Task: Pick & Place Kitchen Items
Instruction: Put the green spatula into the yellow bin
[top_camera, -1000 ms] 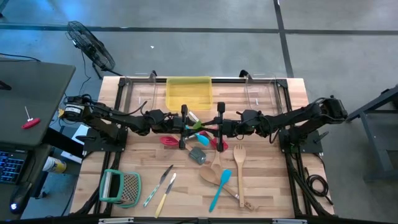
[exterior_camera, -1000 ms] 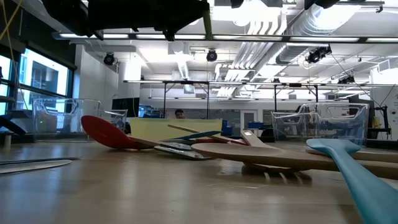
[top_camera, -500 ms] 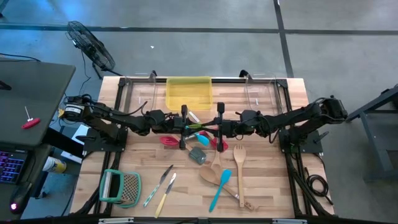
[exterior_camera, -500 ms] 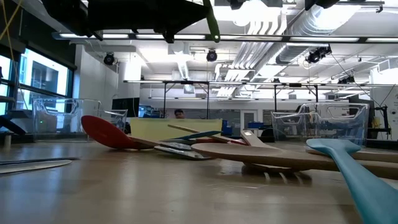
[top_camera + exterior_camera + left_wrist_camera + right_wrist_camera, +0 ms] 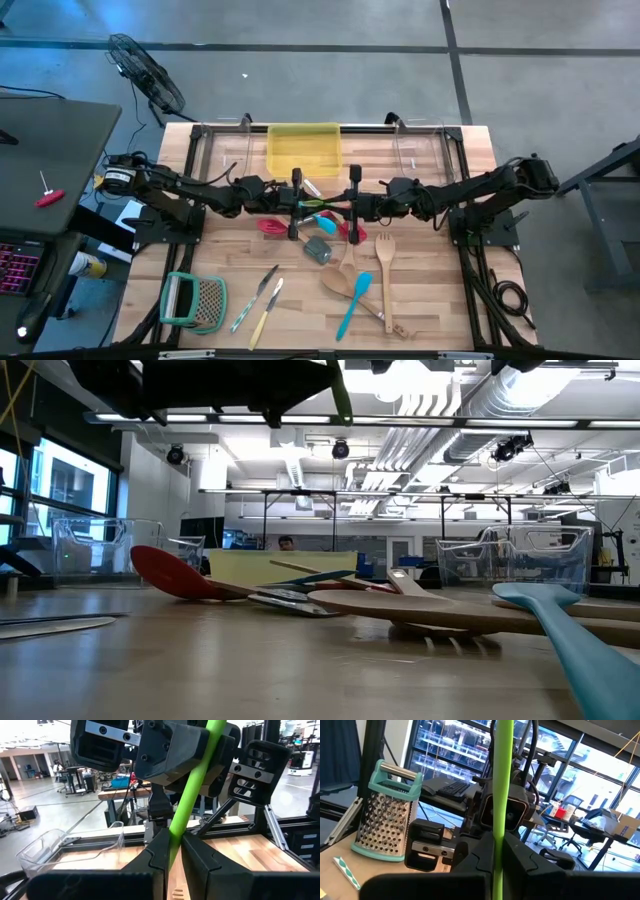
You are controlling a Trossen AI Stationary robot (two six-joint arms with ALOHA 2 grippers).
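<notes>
Grippers facing mid-table, left gripper [image 5: 172,851] and right gripper [image 5: 497,851] both pinched on one green utensil [image 5: 192,790], seemingly a spatula, raised above table [image 5: 430,300]; other utensils [image 5: 350,280] lying below.

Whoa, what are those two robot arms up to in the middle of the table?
Both arms meet over the middle of the table. The left pincer and the right pincer are each shut on the same green utensil handle, held in the air between them, like a hand-over. Below lie other utensils: a red spatula, a wooden fork, a blue spatula. A yellow bin sits at the back, a grater at the front left.
</notes>
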